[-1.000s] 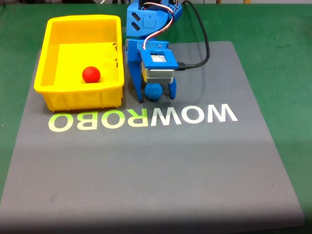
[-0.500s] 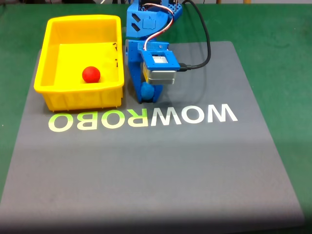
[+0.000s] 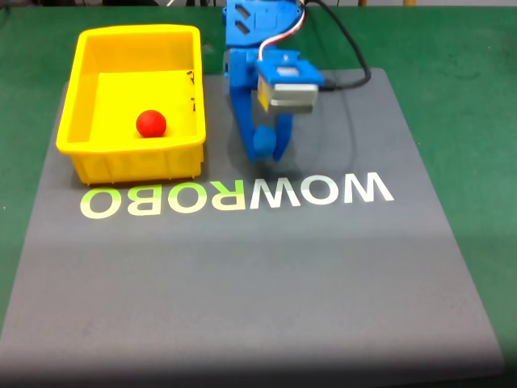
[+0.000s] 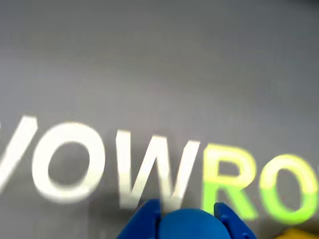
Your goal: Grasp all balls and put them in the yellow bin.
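The blue ball [image 3: 263, 141] is held between the fingers of my blue gripper [image 3: 265, 150], which is shut on it and lifted a little off the grey mat, just right of the yellow bin [image 3: 81, 158]. The wrist view shows the blue ball [image 4: 187, 225] at the bottom edge, clamped between the two blue fingertips [image 4: 145, 219], with the mat's lettering beneath. The red ball [image 3: 151, 123] lies inside the bin on its floor, near the front wall.
A grey mat [image 3: 258, 275] printed WOWROBO covers the green table [image 3: 468, 73]. A black cable [image 3: 355, 56] runs from the arm across the mat's back edge. The mat's front half lies open.
The gripper closed on the blue ball, then rose off the mat and shifted slightly right with the ball in it. The red ball stayed put.
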